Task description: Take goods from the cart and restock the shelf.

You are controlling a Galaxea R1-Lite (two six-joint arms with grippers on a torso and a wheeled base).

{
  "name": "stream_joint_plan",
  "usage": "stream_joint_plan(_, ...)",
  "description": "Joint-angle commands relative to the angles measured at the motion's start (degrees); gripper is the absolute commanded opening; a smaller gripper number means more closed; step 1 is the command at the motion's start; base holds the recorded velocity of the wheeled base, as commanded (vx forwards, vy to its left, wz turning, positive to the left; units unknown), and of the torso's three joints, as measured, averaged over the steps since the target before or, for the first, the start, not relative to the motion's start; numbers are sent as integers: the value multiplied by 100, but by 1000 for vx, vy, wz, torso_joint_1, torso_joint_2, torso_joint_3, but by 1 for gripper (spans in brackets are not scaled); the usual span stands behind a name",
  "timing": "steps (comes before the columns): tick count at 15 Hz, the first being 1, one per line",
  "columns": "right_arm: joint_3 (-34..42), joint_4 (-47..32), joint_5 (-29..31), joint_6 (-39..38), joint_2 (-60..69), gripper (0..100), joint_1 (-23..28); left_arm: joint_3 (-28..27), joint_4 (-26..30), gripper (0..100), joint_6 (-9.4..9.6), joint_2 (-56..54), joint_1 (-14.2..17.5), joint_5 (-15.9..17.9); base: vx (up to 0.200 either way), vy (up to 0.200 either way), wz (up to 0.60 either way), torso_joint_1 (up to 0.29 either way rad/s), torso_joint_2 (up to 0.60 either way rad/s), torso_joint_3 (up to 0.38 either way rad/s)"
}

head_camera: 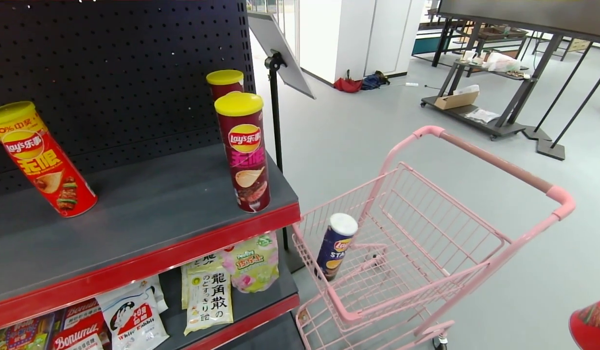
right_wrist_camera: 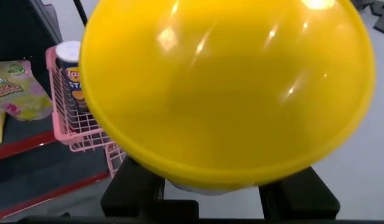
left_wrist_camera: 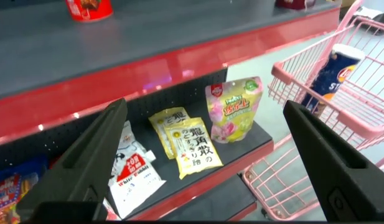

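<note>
Left fingers point(left_wrist_camera: 86, 162) apart before shelf point(left_wrist_camera: 148, 68), at its lower tier; right fingers point(right_wrist_camera: 132, 193) clamped on yellow-lidded chip can point(right_wrist_camera: 229, 87); blue chip can point(head_camera: 335, 245) tilted in pink cart point(head_camera: 494, 159) just beside shelf.

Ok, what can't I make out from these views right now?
- Held can: head view, cut off by the corner; right wrist view, its yellow lid hides its body.
- Rear can: head view, body behind the front can.
- White bag: left wrist view, partly behind a left tool finger.
</note>
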State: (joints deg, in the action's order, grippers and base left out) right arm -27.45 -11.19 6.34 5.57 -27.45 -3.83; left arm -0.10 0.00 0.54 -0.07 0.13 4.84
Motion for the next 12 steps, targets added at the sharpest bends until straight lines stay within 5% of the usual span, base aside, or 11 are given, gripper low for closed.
stream_joint_plan(1,3,-6,-1,-3,-85,0,-4,1,0,100,-1,7,4,-1,0,0,0,183,-437,-261)
stream_joint_plan(5,214,38,25,14,-50,0,22,1,0,100,-1,7,4,-1,0,0,0,127,-307,-187)
stream_joint_plan(12,302,38,34,14,38,0,22,1,0,100,-1,7,4,-1,0,0,600,12,-14,-6)
